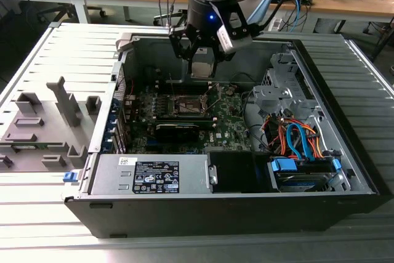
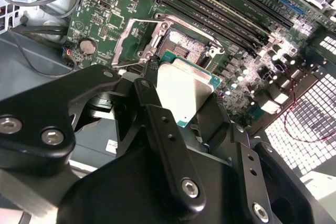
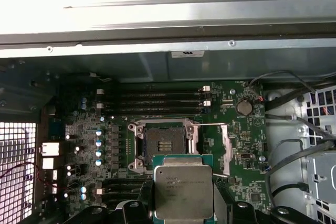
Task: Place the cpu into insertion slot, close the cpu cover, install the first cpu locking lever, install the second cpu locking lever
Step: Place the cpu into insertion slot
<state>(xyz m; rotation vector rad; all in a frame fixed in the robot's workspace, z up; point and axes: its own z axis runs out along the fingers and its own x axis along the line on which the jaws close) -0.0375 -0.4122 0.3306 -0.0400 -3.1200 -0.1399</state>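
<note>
Bright, even overhead light filled the exterior view, though the black computer case (image 1: 246, 214) lay shadowed inside. In the first wrist view the grey ribbed metal table (image 3: 157, 3) burned out white. In the second wrist view glare bleached the pale silvery square cpu (image 2: 184, 90).

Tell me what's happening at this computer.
A robot arm's gripper holds the cpu over the motherboard inside an open computer case. The chip hangs just short of the insertion slot, which is bare. The cpu cover stands swung open beside the slot. The cpu is not yet seated, and nothing is closed over the socket.
</note>
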